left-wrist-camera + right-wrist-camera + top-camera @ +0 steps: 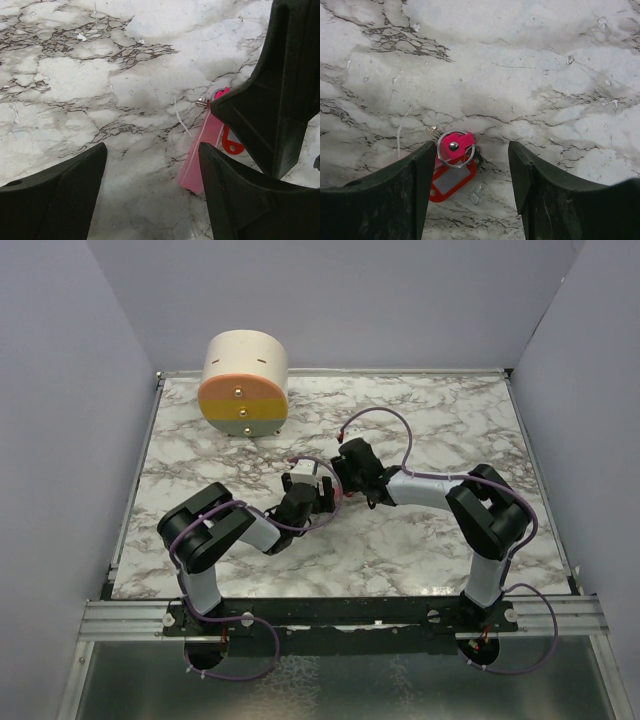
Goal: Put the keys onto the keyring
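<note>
A round tan box (pixel 245 385) sits at the counter's (pixel 440 420) far-left corner. Near the counter's middle, the left gripper (pixel 152 155) hangs with its jaws apart, holding nothing. Just right of it lies the keyring (pixel 455 149), its pink strip flat on the marble and the red key (pixel 451 181) touching it. The right gripper (pixel 472 147) hovers above both, fingers spread, empty.

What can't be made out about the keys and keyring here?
Right wrist: whether the red key is threaded on the ring; a jaw covers the key's edge.
Left wrist: most of the key and the top end of the pink strip, behind the right arm's jaws.
Top external: all three, too small between the wrists.
</note>
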Controlling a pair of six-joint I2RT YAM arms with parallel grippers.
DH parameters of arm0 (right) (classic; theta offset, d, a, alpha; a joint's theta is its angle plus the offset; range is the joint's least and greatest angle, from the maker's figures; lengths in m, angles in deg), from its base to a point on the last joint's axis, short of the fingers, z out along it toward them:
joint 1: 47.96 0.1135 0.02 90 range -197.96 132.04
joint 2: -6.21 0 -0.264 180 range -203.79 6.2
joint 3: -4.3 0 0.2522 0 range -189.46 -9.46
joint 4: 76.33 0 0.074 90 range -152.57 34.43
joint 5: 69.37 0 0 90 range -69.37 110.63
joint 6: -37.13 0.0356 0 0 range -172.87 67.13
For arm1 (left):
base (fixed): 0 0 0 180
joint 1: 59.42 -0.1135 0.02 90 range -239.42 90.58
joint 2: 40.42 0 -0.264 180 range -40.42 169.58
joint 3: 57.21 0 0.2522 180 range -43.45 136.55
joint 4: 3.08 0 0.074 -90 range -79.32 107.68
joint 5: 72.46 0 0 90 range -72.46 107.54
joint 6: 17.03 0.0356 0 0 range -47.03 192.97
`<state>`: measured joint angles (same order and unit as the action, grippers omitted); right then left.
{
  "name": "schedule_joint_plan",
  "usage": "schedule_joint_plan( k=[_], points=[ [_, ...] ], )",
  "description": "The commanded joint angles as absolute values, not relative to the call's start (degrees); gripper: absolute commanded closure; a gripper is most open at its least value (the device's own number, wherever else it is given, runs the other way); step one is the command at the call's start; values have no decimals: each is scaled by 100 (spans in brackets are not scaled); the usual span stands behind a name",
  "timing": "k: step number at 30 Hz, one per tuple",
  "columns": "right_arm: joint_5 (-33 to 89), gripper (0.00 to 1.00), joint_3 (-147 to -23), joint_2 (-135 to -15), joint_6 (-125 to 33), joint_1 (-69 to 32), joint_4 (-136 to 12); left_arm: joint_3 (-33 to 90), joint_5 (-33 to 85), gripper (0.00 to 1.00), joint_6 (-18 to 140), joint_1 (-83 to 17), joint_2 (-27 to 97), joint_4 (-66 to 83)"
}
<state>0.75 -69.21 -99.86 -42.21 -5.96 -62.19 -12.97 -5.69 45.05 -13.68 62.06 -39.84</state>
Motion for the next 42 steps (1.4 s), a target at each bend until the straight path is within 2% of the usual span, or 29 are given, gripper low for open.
schedule_joint_plan(
  k=[1,21,29,35,42],
  points=[
    [-441,40,-7071,-9981,-4053,-603,-6077,-1365,-303,24,4328,-1407,6443,-3444],
    [-1154,40,-6948,-9463,-3667,-1115,-5543,-1389,-259,24,4295,-1429,6418,-3430],
    [-953,40,-6822,-9347,-3565,-1553,-5387,-1435,-260,24,4285,-1448,6347,-3427],
    [-815,41,-6620,-9066,-3729,-1562,-5679,-1498,-294,24,4264,-1475,6238,-3424],
    [-55,45,-6216,-8400,-4264,-1282,-6258,-1768,-458,24,4130,-1561,5643,-3430]
  ],
)
